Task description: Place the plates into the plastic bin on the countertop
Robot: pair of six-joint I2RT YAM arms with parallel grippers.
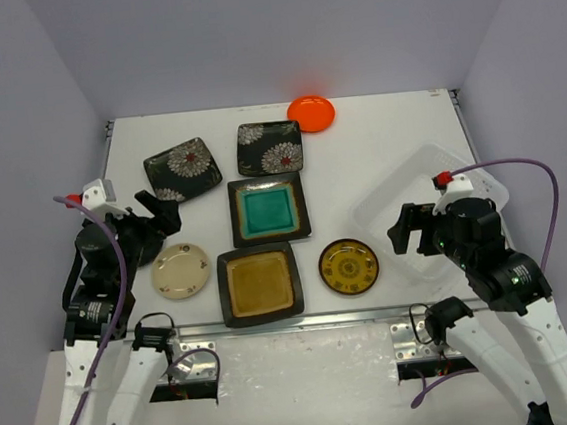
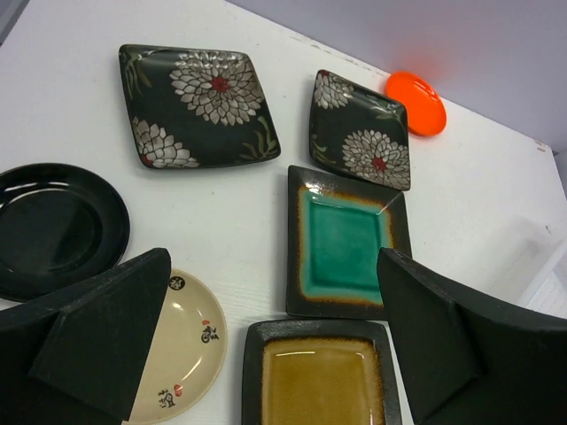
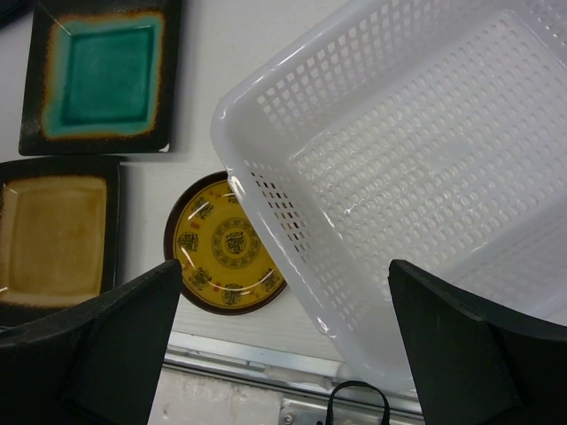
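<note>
Plates [image 1: 268, 210] lay spread mid-frame on the countertop [image 1: 376, 133], plastic bin [image 1: 379, 208] sat at the right, left gripper [image 1: 160, 212] hung wide open at left, right gripper [image 1: 403, 229] wide open over the bin's edge

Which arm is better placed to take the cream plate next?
Left. The left claw, open, hangs close to the cream plate; the right claw is away at the bin.
</note>
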